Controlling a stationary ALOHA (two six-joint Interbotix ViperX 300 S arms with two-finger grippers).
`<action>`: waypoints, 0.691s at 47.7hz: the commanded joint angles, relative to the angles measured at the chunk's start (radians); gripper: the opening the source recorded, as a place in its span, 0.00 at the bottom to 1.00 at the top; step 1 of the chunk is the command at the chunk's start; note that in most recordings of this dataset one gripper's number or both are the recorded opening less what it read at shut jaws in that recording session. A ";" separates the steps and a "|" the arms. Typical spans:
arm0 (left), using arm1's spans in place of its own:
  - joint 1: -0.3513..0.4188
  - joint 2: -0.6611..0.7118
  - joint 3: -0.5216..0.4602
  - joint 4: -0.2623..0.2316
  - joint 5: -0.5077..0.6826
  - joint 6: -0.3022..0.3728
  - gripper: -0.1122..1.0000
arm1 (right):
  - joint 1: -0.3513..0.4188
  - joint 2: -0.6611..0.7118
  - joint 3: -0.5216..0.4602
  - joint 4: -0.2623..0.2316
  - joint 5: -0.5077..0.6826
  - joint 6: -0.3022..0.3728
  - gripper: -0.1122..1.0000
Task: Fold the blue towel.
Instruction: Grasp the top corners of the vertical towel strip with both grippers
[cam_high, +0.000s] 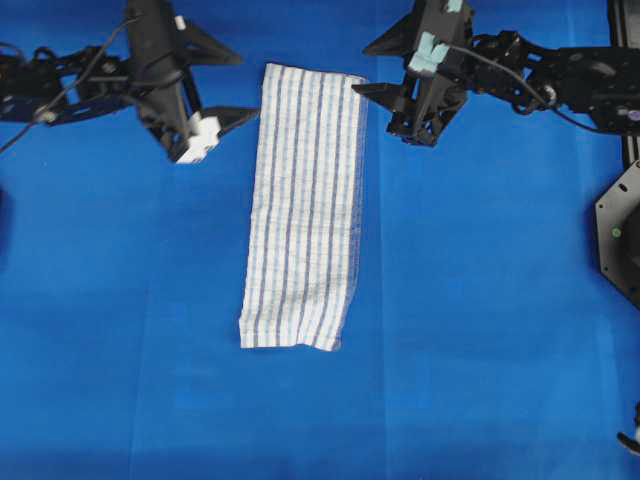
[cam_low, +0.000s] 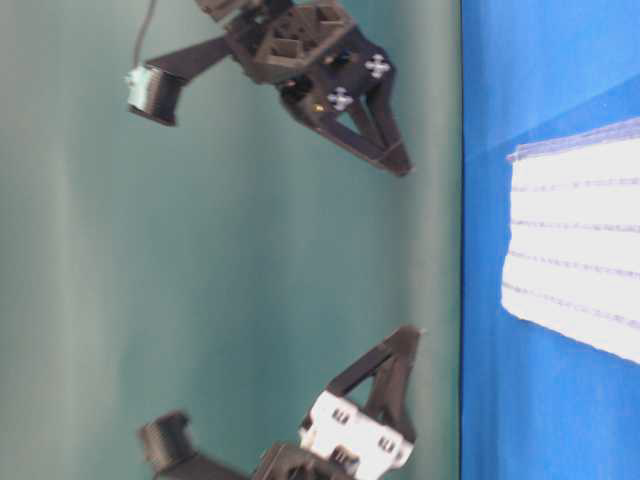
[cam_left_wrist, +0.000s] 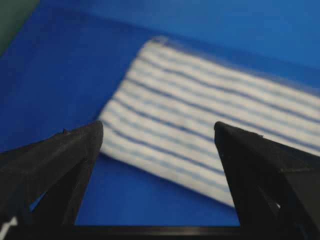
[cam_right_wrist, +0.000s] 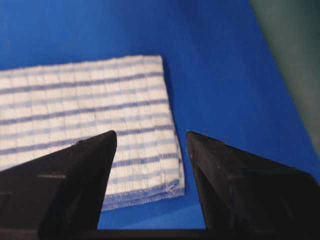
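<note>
Your left arm reaches in from the upper left of the overhead view, its left gripper aimed toward the middle of the table with the jaws spread wide and nothing between them. Your right arm comes in from the upper right, bent back toward the centre, and the right gripper is spread just as wide and also empty. From table level both grippers hang above the blue table covering, clear of the surface, each with its fingers splayed into an open V.

No brand name or readable writing shows on either arm; you only get white blocks on the left wrist and pale tape on the right one.

The blue-and-white towel lies flat as a long, narrow striped strip running down the middle of the overhead view, its top end between your two grippers. The lower finger of the right gripper overlaps the towel's top right corner in that view; whether it touches the cloth you cannot tell. The left gripper sits just beside the top left edge, apart from it. In each wrist view the towel's end lies ahead of the open fingers, framed between them
</note>
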 joint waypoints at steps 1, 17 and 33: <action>0.028 0.040 -0.055 0.003 -0.009 0.012 0.90 | -0.011 0.021 -0.009 0.003 -0.023 0.002 0.92; 0.098 0.184 -0.138 0.008 -0.043 0.020 0.90 | -0.055 0.160 -0.021 0.006 -0.095 0.000 0.92; 0.130 0.344 -0.184 0.009 -0.109 0.020 0.90 | -0.058 0.298 -0.069 0.014 -0.129 0.005 0.92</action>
